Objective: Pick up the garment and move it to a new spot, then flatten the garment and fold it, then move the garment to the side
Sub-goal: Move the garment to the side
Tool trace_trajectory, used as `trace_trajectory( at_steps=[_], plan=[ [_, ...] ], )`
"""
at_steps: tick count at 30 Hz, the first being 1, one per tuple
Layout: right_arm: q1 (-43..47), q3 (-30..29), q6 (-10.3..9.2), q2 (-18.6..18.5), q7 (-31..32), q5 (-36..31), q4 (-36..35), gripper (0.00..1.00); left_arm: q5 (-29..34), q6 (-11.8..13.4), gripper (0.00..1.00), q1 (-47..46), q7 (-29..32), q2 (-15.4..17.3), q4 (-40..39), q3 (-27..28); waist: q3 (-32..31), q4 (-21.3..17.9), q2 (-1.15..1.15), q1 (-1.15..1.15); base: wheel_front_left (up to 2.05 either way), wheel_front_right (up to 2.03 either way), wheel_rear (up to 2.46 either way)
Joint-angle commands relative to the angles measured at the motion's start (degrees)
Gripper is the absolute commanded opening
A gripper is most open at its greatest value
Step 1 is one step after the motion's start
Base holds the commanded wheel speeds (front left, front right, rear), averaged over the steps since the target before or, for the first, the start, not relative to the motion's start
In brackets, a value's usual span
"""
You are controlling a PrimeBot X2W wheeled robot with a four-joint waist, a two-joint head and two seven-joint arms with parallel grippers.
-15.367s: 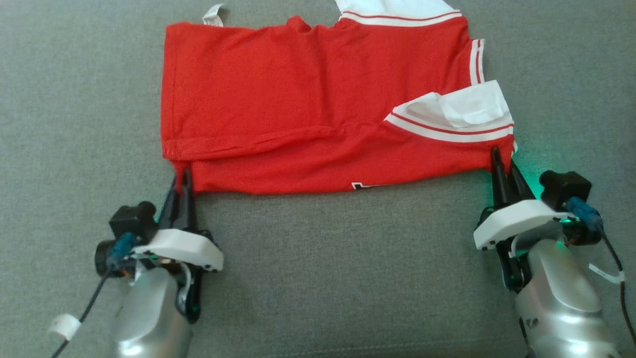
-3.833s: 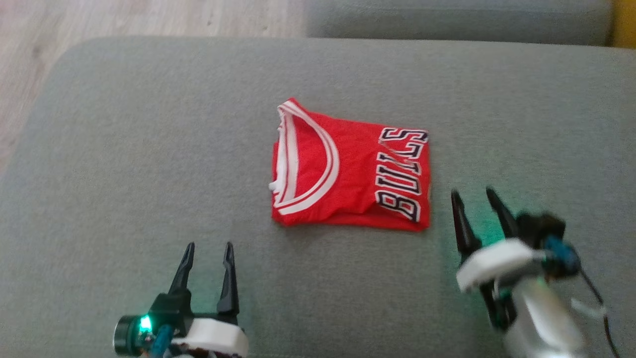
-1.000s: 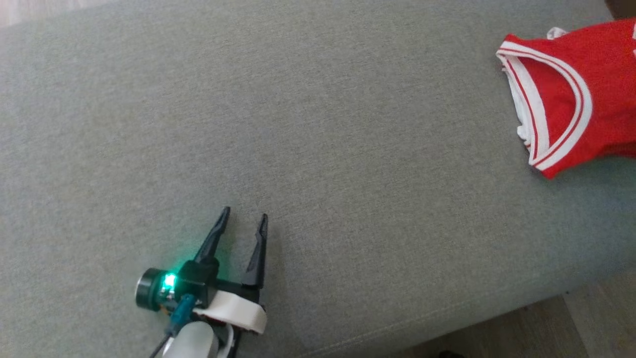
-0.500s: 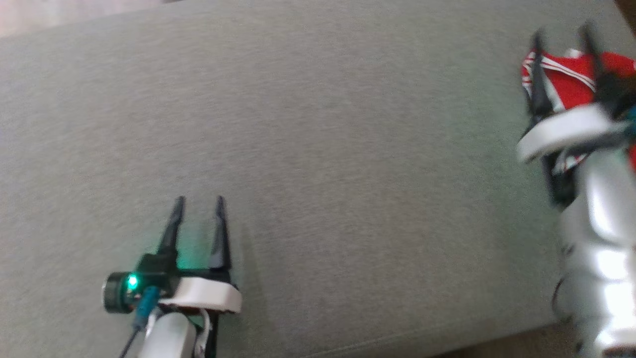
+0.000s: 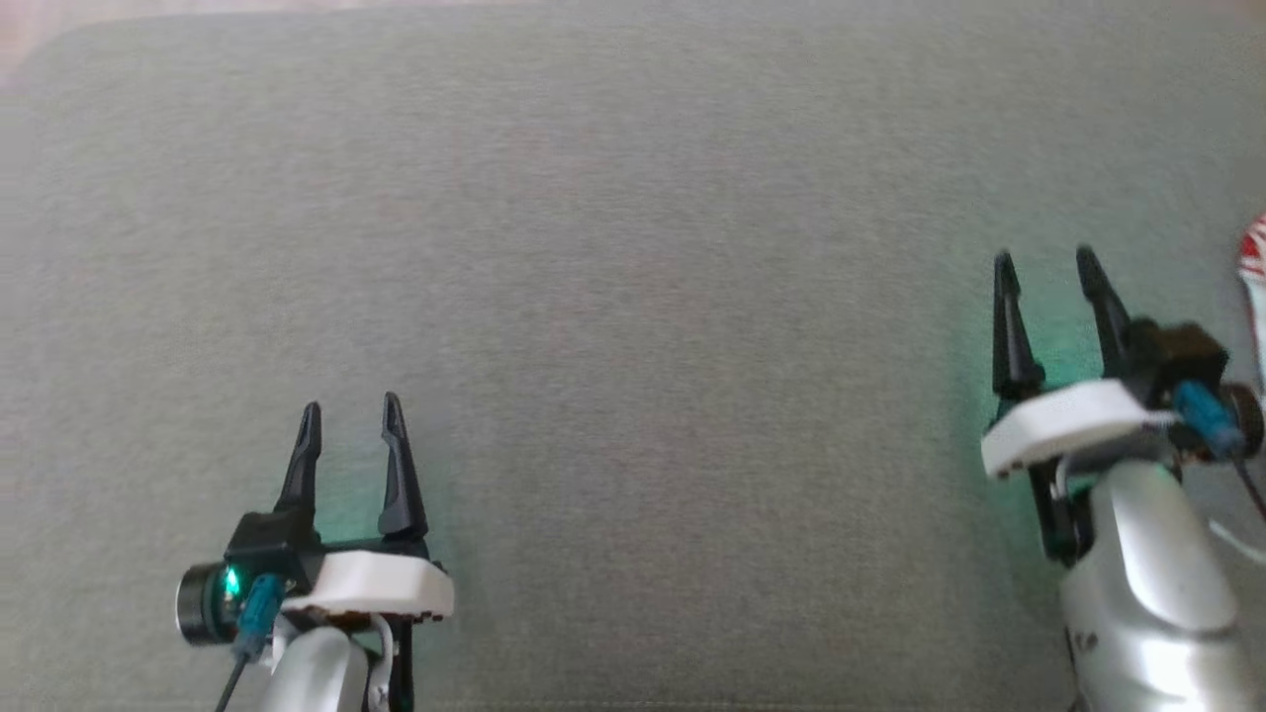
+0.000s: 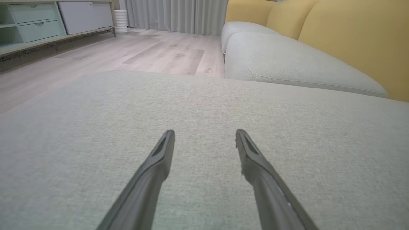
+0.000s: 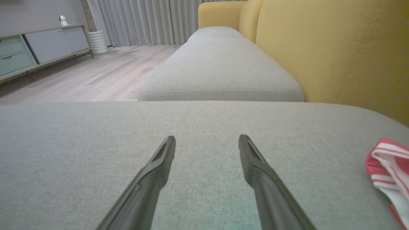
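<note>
The garment [image 5: 1254,259] is a red shirt with white stripe trim; just a corner of it peeks in at the right edge of the head view. The right wrist view catches the garment [image 7: 388,166] lying on the grey cushion at the far right. My right gripper [image 5: 1046,265] is open and empty, a little left of the garment, fingers apart [image 7: 207,138]. At the lower left my left gripper [image 5: 350,407] is open over bare cushion, nothing between its fingers [image 6: 205,131].
The grey cushion [image 5: 633,297] spreads wide between and ahead of both grippers. Another grey seat cushion [image 7: 220,67] and a yellow sofa back [image 7: 335,48] lie beyond. Wooden floor [image 6: 127,54] and a low cabinet [image 6: 35,22] are at the far left.
The head view has swung, pushing the garment almost out at the right edge. My right gripper has come off the garment and now hovers open beside it. The left gripper has opened too.
</note>
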Motion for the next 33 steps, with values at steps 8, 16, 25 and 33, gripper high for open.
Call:
trace_trajectory(
  at_steps=[8, 16, 25, 33],
  plan=[
    [3.73, 3.52, -0.05, 0.54, -0.61, 4.25, -2.07, 1.00, 0.25, -1.24, 1.00, 0.70, -0.31, 0.19, -0.10, 2.48, -3.30, 2.09, 0.00, 0.00, 0.00, 0.00, 0.00],
    [6.68, 5.20, -0.05, 0.55, -0.61, 5.51, -1.89, 1.00, -0.29, -1.87, 1.00, 1.67, -0.31, 0.19, 0.90, 4.04, -6.19, 1.16, 0.00, 0.00, 0.00, 0.00, 0.00],
    [9.60, 6.95, -0.05, 0.55, -0.61, 7.55, -1.86, 1.00, -0.54, -3.25, 1.00, 3.10, -0.31, 0.19, 1.91, 4.75, -8.45, 0.63, 0.00, 0.00, 0.00, 0.00, 0.00],
    [10.68, 7.81, -0.05, 0.55, -0.61, 8.23, -1.84, 1.00, -0.75, -4.26, 1.00, 4.33, -0.31, 0.19, 1.71, 5.31, -10.04, 0.23, 0.00, 0.00, 0.00, 0.00, 0.00]
  ],
)
